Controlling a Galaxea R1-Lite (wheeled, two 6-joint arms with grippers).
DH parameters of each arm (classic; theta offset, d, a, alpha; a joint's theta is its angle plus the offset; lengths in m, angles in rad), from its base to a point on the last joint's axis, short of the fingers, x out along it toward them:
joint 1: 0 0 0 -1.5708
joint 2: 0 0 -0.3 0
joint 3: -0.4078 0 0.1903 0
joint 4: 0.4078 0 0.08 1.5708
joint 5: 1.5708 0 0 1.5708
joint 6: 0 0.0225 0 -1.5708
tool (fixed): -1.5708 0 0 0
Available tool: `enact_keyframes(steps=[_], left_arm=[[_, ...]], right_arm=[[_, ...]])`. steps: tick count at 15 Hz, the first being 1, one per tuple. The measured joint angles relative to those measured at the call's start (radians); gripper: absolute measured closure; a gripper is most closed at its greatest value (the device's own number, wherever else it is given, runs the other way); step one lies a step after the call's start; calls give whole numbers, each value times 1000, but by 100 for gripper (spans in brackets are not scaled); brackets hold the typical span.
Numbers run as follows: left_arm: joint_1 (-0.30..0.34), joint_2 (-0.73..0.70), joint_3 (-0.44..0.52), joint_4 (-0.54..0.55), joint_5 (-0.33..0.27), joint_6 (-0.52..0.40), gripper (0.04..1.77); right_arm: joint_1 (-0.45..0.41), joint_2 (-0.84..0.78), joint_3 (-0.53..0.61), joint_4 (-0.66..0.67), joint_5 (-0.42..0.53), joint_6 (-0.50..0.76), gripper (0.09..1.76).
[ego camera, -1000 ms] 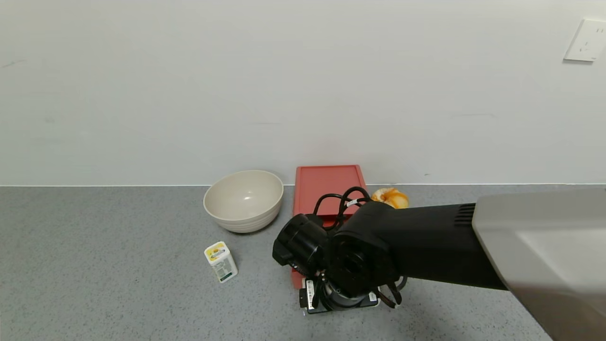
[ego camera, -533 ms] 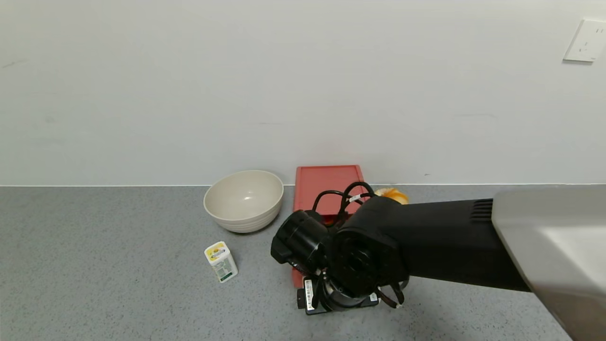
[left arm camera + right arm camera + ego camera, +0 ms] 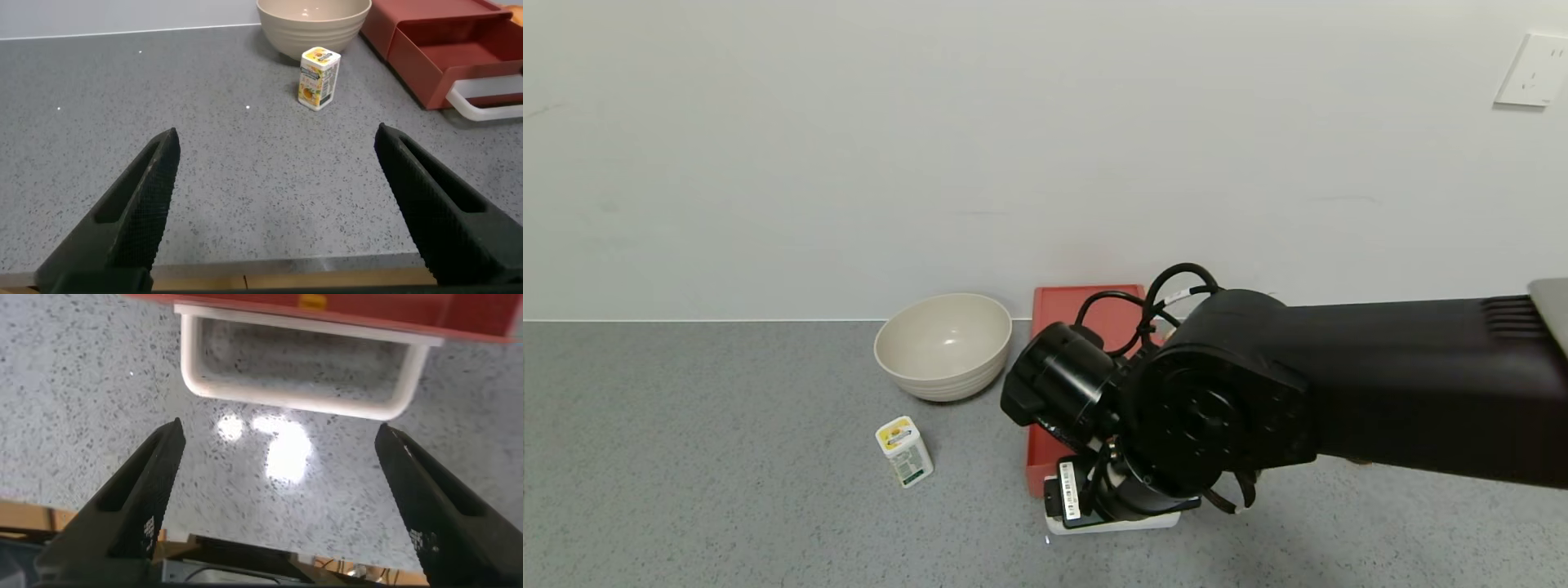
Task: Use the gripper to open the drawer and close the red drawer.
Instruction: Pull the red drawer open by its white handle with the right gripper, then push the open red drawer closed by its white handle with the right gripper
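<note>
Drawer [image 3: 458,51] stands pulled open; right gripper [image 3: 286,490], spread wide and empty, hangs just before its handle [image 3: 292,369]; closing remains.

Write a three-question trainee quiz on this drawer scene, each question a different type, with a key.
1. True or false: the right hand is shut on the white loop handle.
2. Multiple choice: in the left wrist view, the red drawer's tray is (A) pulled partly out, (B) pushed fully in, (C) removed and lying on the counter.
3. Fill in: the small yellow-and-white carton stands on the counter in front of the beige ____.

Key: 1 false, its fingers are spread, short of the handle; 2 A; 3 bowl. The left hand is open, apart from the drawer.
</note>
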Motion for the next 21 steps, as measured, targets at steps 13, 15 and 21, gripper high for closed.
enact_keyframes(steps=[13, 15, 21], left_arm=[[0, 0, 0, -1, 1, -2, 9], [0, 0, 0, -2, 2, -2, 9], [0, 0, 0, -3, 3, -2, 9]], right_arm=[[-251, -387, 347, -369, 236, -346, 14], [-312, -442, 409, -417, 309, -396, 14], [-507, -542, 523, -542, 507, -501, 14]])
